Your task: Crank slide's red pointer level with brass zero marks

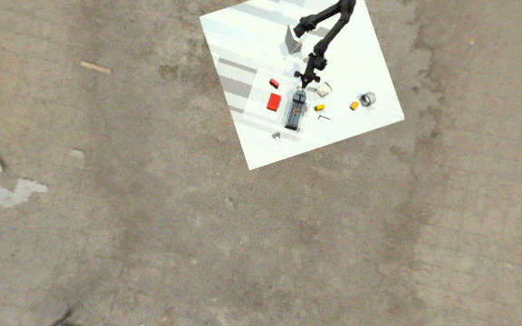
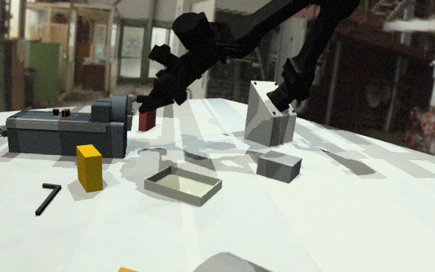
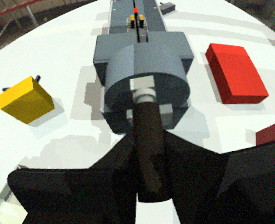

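The blue-grey machine [image 1: 292,121] [image 2: 66,140] [image 3: 109,46] has a round crank wheel [image 3: 153,65] at its arm-side end. The dark crank handle [image 2: 140,98] [image 3: 150,115] sticks out from a pale fitting on it, near the top of its circle in the exterior view. My gripper [image 1: 304,86] [image 2: 142,107] [image 3: 144,133] is shut on this handle. The red pointer [image 2: 56,112] [image 3: 136,10] stands on the slide beyond the two brass marks [image 2: 66,112] [image 3: 137,21], on the side away from the crank, with a small gap. The fingers hide part of the handle.
A yellow block [image 2: 89,168] [image 3: 28,102], an open tray [image 2: 172,195] and a black hex key [image 2: 49,200] lie on one side. A red box [image 1: 274,101] [image 3: 238,75] and a small red block [image 1: 274,83] [image 2: 146,122] lie on the other. A grey block [image 2: 278,168] is nearer the arm.
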